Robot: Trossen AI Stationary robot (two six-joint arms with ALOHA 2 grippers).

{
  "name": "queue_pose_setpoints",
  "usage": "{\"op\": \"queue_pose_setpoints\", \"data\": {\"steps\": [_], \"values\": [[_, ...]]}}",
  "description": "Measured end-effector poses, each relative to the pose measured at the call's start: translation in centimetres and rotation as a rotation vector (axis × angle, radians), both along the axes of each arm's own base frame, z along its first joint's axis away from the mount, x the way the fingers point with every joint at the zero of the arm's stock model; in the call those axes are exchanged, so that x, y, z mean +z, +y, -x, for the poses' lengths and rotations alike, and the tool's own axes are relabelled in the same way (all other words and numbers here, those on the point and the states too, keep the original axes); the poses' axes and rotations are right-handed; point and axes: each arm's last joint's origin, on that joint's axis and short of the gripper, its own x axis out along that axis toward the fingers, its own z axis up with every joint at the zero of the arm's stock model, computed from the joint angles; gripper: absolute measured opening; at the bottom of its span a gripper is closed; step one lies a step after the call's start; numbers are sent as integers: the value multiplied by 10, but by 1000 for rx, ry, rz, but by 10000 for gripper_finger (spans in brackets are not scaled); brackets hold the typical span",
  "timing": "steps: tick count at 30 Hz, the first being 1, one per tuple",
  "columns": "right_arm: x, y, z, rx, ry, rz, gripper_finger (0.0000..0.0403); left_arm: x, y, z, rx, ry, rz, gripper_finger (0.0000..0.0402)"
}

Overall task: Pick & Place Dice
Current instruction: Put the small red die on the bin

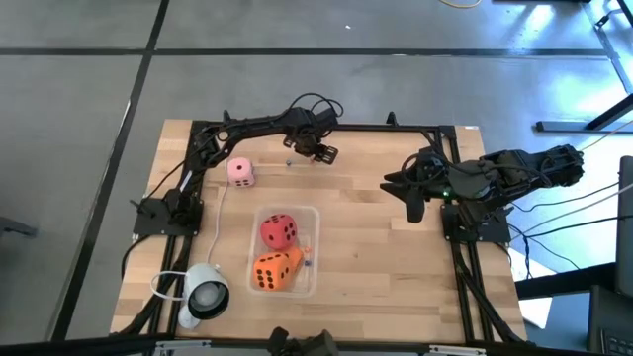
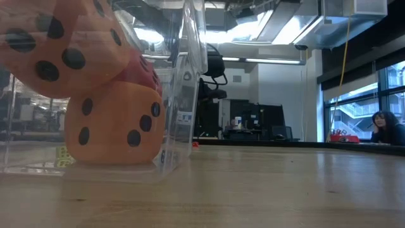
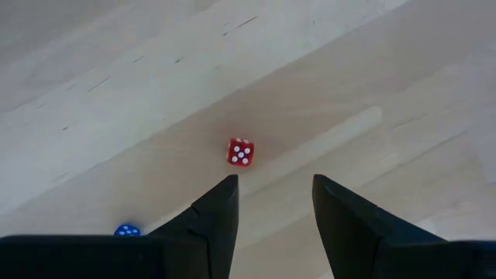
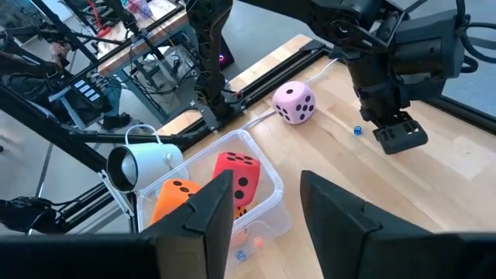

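A clear container (image 1: 313, 214) near the table's middle holds a red die (image 1: 279, 230) and an orange die (image 1: 275, 270); the low view shows a second orange die (image 2: 57, 44) resting on top of the lower one (image 2: 114, 123). A pale pink die (image 1: 240, 171) rests on the table to the far left of the container. My left gripper (image 1: 324, 151) hangs open over the far middle of the table, above a tiny red die (image 3: 240, 152) and a tiny blue die (image 3: 126, 230). My right gripper (image 1: 410, 198) waits open, raised at the right.
A white cup-shaped lamp (image 1: 205, 293) with a cable sits at the near left corner. Black frame rails (image 1: 465, 267) run along the table's left, far and right sides. A person (image 2: 386, 128) sits in the room beyond. Bare wood (image 1: 386, 267) lies right of the container.
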Motion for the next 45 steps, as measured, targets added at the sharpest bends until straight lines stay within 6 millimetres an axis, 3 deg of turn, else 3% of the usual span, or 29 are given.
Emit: {"op": "queue_pose_setpoints", "data": {"steps": [11,20,36,45], "values": [[0,0,0,-1,-3,-5,149,0,3,2,17,25,-34,157],[2,1,-1,3,-25,-10,149,-20,9,0,15,31,36,157],[4,7,0,32,-39,-15,148,-25,14,-2,15,19,17,157],[4,7,0,33,-42,-15,148,-39,13,-4,16,44,58,157]]}}
